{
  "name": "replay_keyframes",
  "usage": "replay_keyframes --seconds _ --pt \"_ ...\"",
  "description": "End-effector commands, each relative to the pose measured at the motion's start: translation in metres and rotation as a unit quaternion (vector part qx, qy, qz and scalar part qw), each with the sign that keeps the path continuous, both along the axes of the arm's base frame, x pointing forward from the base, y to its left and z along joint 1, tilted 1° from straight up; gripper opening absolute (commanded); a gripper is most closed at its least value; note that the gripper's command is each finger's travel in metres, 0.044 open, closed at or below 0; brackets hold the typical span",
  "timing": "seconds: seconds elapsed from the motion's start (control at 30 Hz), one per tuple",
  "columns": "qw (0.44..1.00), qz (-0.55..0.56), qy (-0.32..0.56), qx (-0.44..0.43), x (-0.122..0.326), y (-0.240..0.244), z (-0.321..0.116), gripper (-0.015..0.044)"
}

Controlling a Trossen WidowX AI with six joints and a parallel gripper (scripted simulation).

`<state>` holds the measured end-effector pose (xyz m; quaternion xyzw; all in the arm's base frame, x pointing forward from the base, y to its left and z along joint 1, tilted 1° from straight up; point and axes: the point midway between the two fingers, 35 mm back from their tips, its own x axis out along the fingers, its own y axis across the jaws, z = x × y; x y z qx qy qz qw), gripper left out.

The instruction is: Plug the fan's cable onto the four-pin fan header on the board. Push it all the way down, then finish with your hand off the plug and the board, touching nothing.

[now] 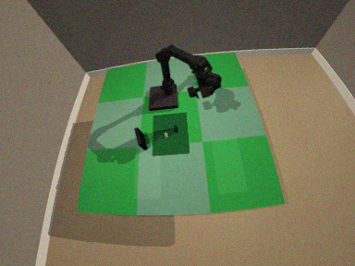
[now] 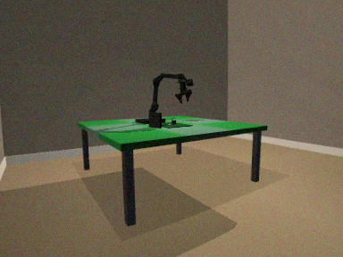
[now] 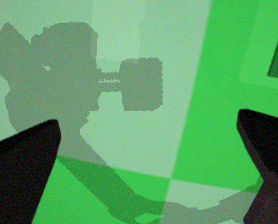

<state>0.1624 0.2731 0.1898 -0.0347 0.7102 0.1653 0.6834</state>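
The table (image 1: 240,171) (image 2: 196,133) (image 3: 135,137) has a top in bright and pale green squares and stands on four dark legs. The black arm (image 1: 185,56) (image 2: 155,91) rises from its base and arches over the tabletop. The dark green board (image 1: 171,148) (image 2: 185,125) (image 3: 274,70) lies flat near the base (image 1: 159,103) (image 2: 143,120). The gripper (image 1: 198,92) (image 2: 184,102) (image 3: 149,123) points down above the table, off to one side of the board, its jaws wide open and holding nothing. A black slab (image 1: 141,139) (image 2: 154,120) stands just beside the board. A small dark block (image 1: 176,128) (image 2: 173,122) is on the board. The cable (image 1: 159,132), a thin dark line, runs over the board between slab and block; whether its plug is seated, I cannot tell. A pale speck (image 1: 165,135) shows near the cable.
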Motion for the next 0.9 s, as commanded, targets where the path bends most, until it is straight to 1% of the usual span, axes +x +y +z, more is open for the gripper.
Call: replay_keyframes --seconds 0.0,0.2,0.33,0.4,0.6,0.8,0.87 --pt "0.999 -0.027 0.005 -0.042 0.060 -0.036 -0.016 0.0440" --pt "0.993 -0.060 0.037 -0.090 0.127 -0.108 -0.040 0.0440" --pt "0.988 -0.078 0.070 -0.111 0.158 -0.166 -0.056 0.0440" --pt "0.986 -0.084 0.084 -0.116 0.165 -0.188 -0.061 0.0440" --pt "0.986 -0.085 0.087 -0.117 0.168 -0.192 -0.070 0.0440" --pt "0.986 -0.085 0.087 -0.117 0.168 -0.192 -0.122 0.0440" --pt "0.986 -0.085 0.087 -0.117 0.168 -0.192 -0.124 0.0440"
